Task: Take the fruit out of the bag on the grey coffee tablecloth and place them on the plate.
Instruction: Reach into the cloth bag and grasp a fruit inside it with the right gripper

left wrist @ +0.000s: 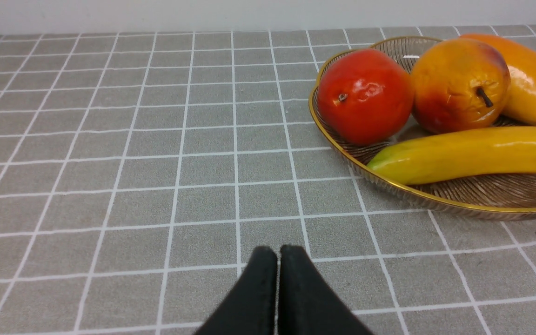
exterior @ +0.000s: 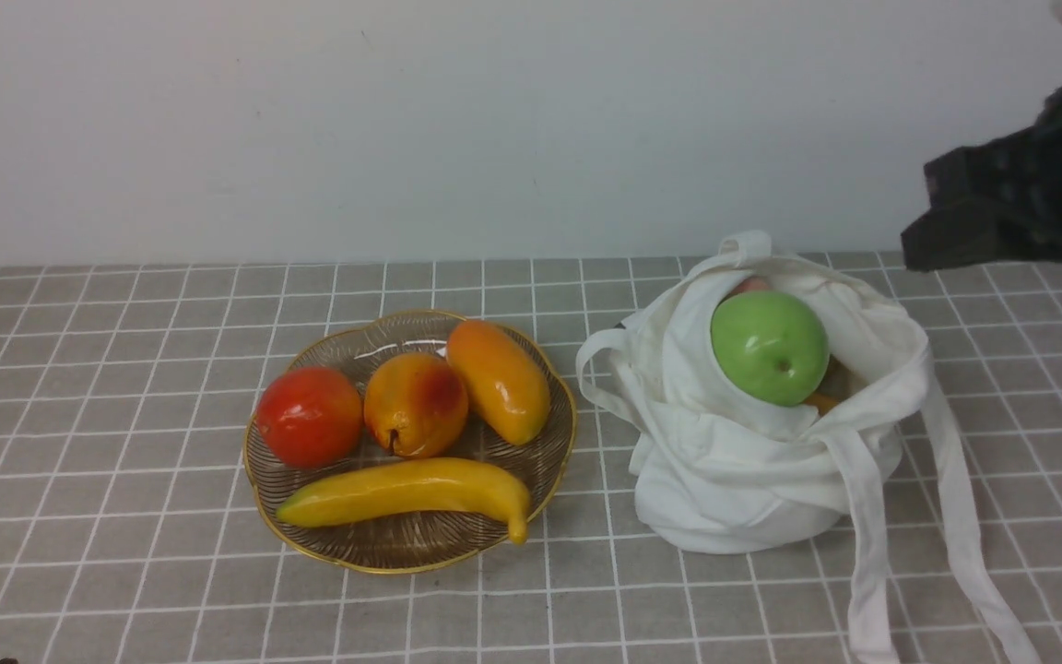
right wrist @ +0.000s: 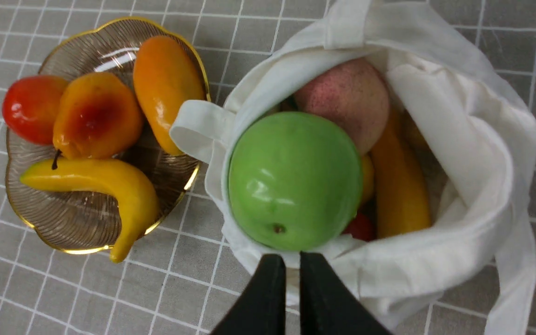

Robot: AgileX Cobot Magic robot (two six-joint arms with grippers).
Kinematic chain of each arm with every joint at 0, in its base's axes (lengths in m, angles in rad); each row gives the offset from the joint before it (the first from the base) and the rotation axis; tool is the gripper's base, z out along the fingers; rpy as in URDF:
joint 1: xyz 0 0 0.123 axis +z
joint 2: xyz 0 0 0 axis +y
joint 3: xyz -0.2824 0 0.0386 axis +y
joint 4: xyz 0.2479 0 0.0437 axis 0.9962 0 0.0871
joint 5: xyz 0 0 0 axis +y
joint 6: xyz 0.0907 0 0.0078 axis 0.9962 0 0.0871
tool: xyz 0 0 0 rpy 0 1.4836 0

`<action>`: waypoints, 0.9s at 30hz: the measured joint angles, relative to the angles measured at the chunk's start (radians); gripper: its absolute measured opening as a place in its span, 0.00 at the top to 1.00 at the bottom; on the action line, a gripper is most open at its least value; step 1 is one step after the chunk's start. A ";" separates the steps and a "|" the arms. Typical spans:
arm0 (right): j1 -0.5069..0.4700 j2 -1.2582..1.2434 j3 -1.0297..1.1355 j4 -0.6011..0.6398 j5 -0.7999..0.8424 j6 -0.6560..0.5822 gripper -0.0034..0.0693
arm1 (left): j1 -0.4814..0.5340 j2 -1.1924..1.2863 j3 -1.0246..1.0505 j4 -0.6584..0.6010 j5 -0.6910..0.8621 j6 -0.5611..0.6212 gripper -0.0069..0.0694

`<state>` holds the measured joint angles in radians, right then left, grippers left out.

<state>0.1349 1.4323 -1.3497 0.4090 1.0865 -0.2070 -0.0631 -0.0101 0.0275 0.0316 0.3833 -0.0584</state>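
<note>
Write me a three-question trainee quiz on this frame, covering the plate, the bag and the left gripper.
1. True or false: the plate holds no fruit.
2. Which fruit sits topmost in the bag? A) banana B) green apple C) red fruit
3. Fill in: the left gripper is ___ (open/shut).
Key: 1 false; 2 B; 3 shut.

The green apple hides most fruit lower in the bag.
</note>
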 joint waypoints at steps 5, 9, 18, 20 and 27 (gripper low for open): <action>0.010 0.123 -0.080 -0.015 0.000 0.019 0.61 | 0.000 0.000 0.000 0.000 0.000 0.000 0.92; 0.011 0.182 -0.106 -0.004 -0.002 0.070 0.35 | 0.000 0.000 0.000 0.000 0.000 0.000 0.92; 0.049 0.312 -0.109 0.007 -0.031 0.120 0.01 | 0.000 0.000 0.000 0.000 0.000 0.000 0.92; 0.054 0.330 -0.109 0.008 -0.038 0.121 0.00 | 0.000 0.000 0.000 0.000 0.000 0.000 0.92; 0.061 0.384 -0.111 0.038 -0.046 0.127 0.00 | 0.000 0.000 0.000 0.000 0.000 0.000 0.92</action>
<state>0.1960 1.8159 -1.4609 0.4475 1.0401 -0.0798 -0.0631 -0.0101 0.0275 0.0316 0.3833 -0.0584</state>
